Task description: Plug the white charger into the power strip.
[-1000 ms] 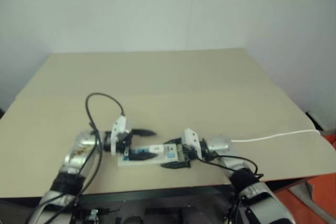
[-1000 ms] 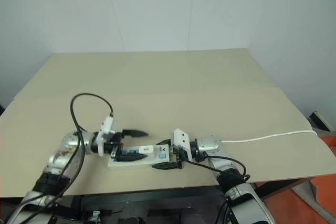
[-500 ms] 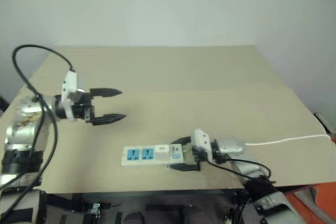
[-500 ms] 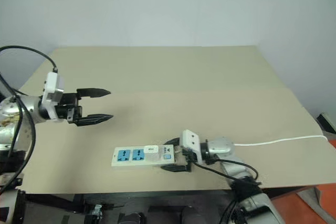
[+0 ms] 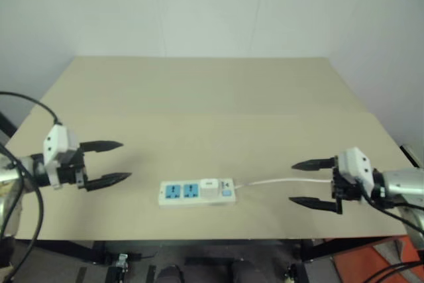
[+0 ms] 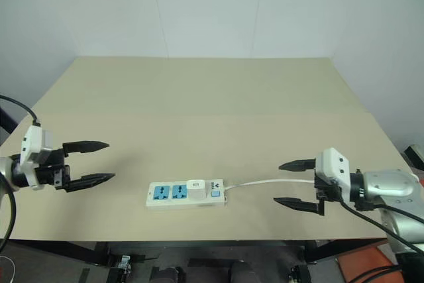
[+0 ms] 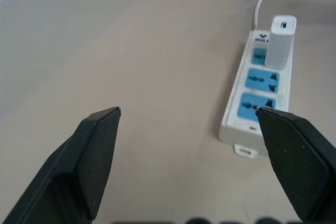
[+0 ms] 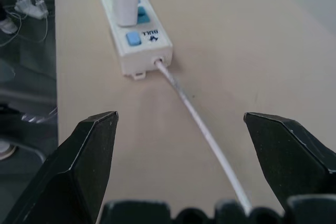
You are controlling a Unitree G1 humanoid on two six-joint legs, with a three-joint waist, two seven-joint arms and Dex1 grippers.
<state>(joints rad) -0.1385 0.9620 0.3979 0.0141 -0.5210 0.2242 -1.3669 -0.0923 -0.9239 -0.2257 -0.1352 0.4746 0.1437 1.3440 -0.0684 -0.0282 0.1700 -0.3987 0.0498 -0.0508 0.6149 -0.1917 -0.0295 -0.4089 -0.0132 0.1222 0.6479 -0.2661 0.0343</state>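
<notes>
Even, soft light over my table, no harsh glare.

The table (image 5: 199, 97) is lit evenly from above, and the wall behind looks pale and flat. My left gripper (image 6: 98, 162) and right gripper (image 6: 289, 183) throw only faint, soft shadows, and the strip (image 6: 185, 194) has a thin dark edge under it. In my wrist views my own fingers (image 7: 89, 156) look large and soft-edged up close, while the charger (image 7: 280, 42) stays fairly sharp.
</notes>
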